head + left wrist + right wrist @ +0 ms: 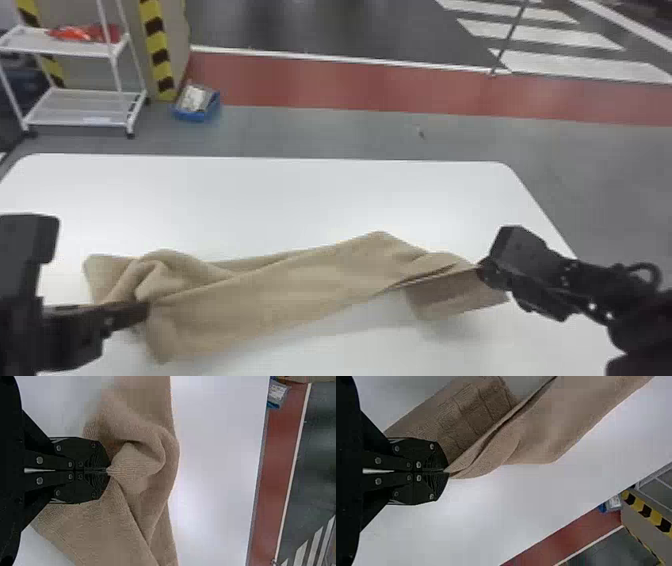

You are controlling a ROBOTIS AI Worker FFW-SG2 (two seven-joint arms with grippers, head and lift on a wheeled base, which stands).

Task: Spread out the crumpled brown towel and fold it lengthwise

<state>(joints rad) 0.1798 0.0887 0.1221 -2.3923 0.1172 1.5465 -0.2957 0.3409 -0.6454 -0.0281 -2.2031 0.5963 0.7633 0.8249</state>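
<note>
Brown towel (290,287) runs lengthwise from left tool (107,471) to right tool (447,471). Each holds a pinch of it; spreading likely needs tension along that axis.

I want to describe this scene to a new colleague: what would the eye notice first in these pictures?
Probably the brown towel, lying rumpled across the white table, with a bunched heap at its left. Next, the two black end effectors: the left one pinches the heap, the right one pinches the towel's other end.

Bright tabletop (280,200), soft glare, faint shadows.
</note>
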